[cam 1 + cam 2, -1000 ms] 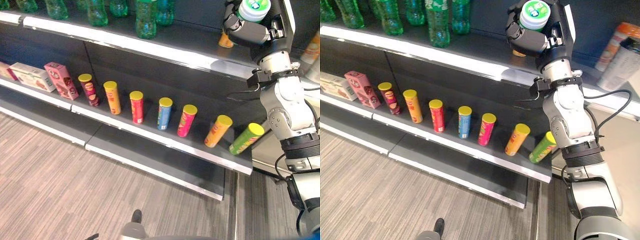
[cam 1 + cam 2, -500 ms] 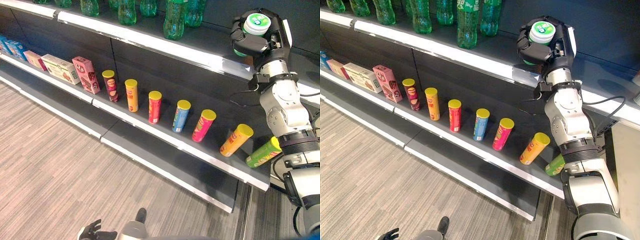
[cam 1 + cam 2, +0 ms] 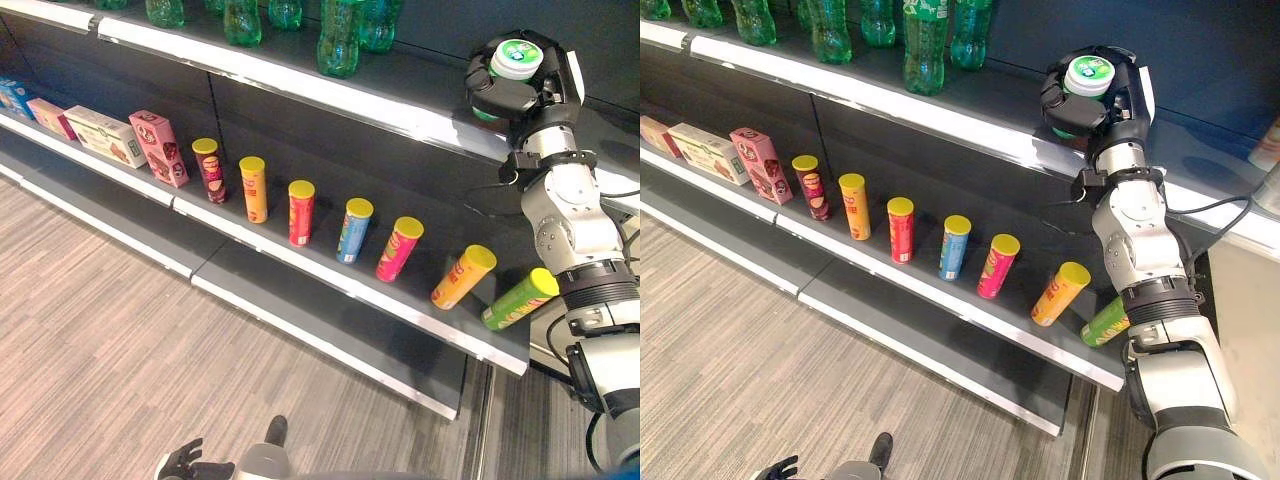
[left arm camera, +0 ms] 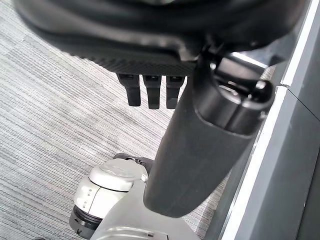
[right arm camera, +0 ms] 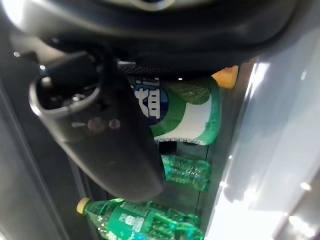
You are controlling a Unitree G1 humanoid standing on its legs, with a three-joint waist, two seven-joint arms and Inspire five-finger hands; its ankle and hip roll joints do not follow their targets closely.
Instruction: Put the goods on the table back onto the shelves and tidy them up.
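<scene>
A green tub with a white lid point(image 3: 514, 57) is in the grasp of my right hand point(image 3: 503, 96), fingers and thumb curled round it. It hovers just over the right part of the upper shelf point(image 3: 300, 85). The right wrist view shows the tub point(image 5: 186, 113) past the thumb, with green bottles point(image 5: 145, 220) beyond it on the same shelf. My left hand point(image 3: 180, 462) hangs low over the floor, its fingers point(image 4: 150, 92) relaxed and holding nothing.
Green bottles point(image 3: 340, 40) stand to the left on the upper shelf. The middle shelf point(image 3: 330, 280) carries a row of tube cans point(image 3: 300, 212); the orange one point(image 3: 462, 277) and green one point(image 3: 518, 300) at the right stand upright. Boxes point(image 3: 158, 148) stand at its left. An orange item point(image 5: 225, 77) sits behind the tub.
The camera has shifted, so the shelves sit differently in the picture. My right hand with the tub has come down closer to the upper shelf. The left hand has come into view at the bottom.
</scene>
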